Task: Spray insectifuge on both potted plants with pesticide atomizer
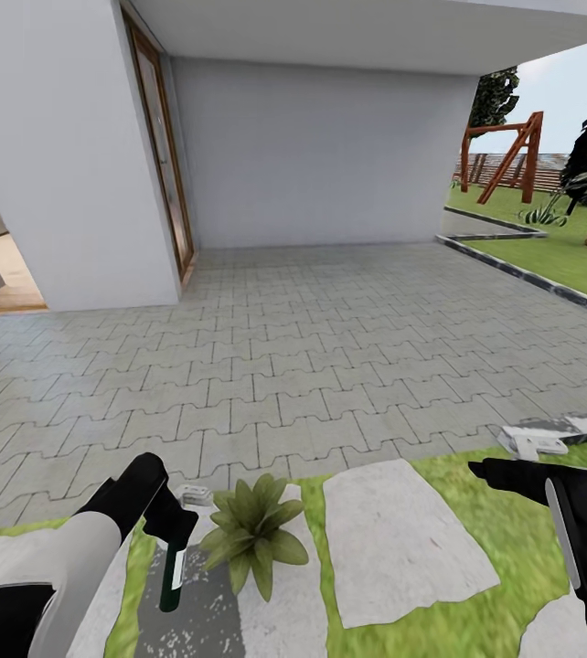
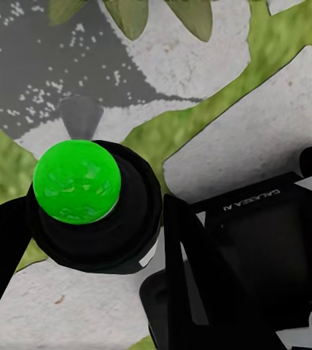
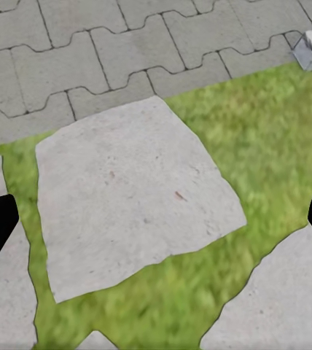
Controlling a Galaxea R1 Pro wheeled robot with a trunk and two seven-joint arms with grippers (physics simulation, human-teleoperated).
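Left gripper (image 1: 176,539) jaws clamp the pesticide atomizer (image 1: 172,576), its green-lit button up, at 9 o'clock beside one potted plant (image 1: 255,530). Right gripper (image 3: 156,219) jaws wide, empty. Risk: spray wetting the stepping stone (image 1: 403,539), leaving leaves uncovered.

atomizer (image 1: 173,571) just left of potted plant (image 1: 255,533)

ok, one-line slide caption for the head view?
Left gripper holds the pesticide atomizer beside a potted plant on a stepping stone.

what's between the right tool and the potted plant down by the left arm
In the head view, one pale, flat stepping stone set in green grass lies between the black right tool and the small green-leaved potted plant; nothing stands on it.
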